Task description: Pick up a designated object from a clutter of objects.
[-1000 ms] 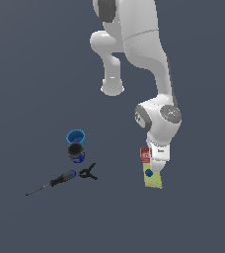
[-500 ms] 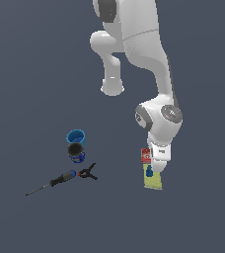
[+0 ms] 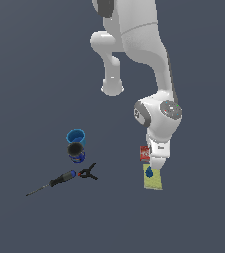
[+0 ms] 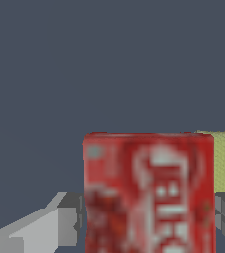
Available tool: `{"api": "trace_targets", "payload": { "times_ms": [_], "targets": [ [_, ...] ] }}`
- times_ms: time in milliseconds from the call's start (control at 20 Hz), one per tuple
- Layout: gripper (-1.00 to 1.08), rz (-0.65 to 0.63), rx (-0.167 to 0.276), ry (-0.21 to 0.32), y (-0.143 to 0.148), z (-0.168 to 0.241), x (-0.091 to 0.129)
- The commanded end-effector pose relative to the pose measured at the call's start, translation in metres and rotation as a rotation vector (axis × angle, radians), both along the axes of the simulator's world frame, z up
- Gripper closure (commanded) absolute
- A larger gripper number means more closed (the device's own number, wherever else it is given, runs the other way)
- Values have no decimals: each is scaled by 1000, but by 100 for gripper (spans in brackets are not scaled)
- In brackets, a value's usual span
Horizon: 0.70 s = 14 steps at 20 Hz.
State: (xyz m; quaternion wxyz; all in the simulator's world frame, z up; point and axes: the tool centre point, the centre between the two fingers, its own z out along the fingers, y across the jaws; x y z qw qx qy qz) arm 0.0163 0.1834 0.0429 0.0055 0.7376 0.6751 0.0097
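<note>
The bench (image 3: 35, 74) is one big flat floor of dark grey-blue. It is plain and smooth, and the colour is the same all over. In the exterior view it goes out to every side of the picture. In the wrist view the same dark grey-blue bench (image 4: 85, 59) shows behind everything.

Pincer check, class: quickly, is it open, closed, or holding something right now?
Pincer: fingers sit on either side of the red box; whether they grip it cannot be told.
</note>
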Motion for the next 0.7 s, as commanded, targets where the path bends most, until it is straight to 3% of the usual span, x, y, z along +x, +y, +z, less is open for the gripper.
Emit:
{"api": "trace_targets", "payload": {
  "times_ms": [0, 650],
  "targets": [
    [108, 0, -1, 0, -5, 10, -3],
    [108, -1, -4, 5, -48, 102, -30]
  ]
}}
